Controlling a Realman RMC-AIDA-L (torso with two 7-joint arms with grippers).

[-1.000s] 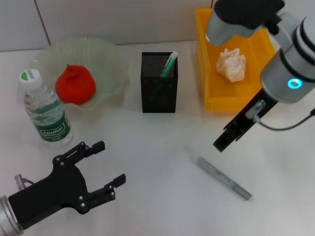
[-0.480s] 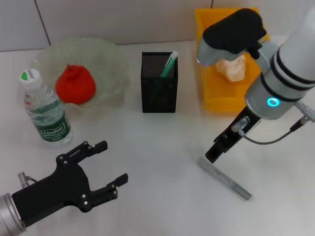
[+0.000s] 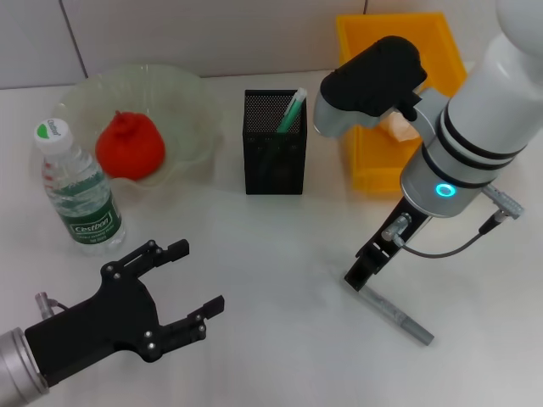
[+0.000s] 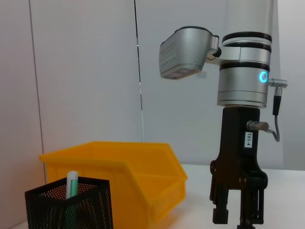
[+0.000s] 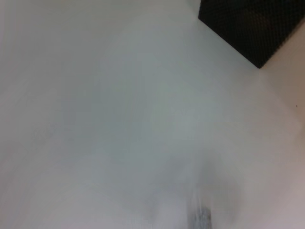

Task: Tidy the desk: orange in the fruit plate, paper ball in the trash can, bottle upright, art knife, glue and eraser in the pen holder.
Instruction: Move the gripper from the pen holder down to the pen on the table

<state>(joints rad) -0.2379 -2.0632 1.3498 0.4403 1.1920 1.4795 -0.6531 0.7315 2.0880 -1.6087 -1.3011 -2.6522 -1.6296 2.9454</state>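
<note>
- The right hand (image 3: 360, 275) has dropped from beside the trash can (image 3: 361, 161) onto the art knife (image 3: 392, 315) on the counter (image 3: 280, 280).
- Its fingers look parted, nothing grasped yet (pick-up seems next).
- The left hand (image 3: 193, 284) hangs released, idle.

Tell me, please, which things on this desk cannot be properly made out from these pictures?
- Paper ball: head view, mostly hidden behind the right arm; only a sliver shows in the trash can.
- Art knife: head view, its far end is covered by the right gripper; right wrist view shows only a blur.
- Eraser: not visible in any view.
- Pen holder: right wrist view, cut off by the edge.
</note>
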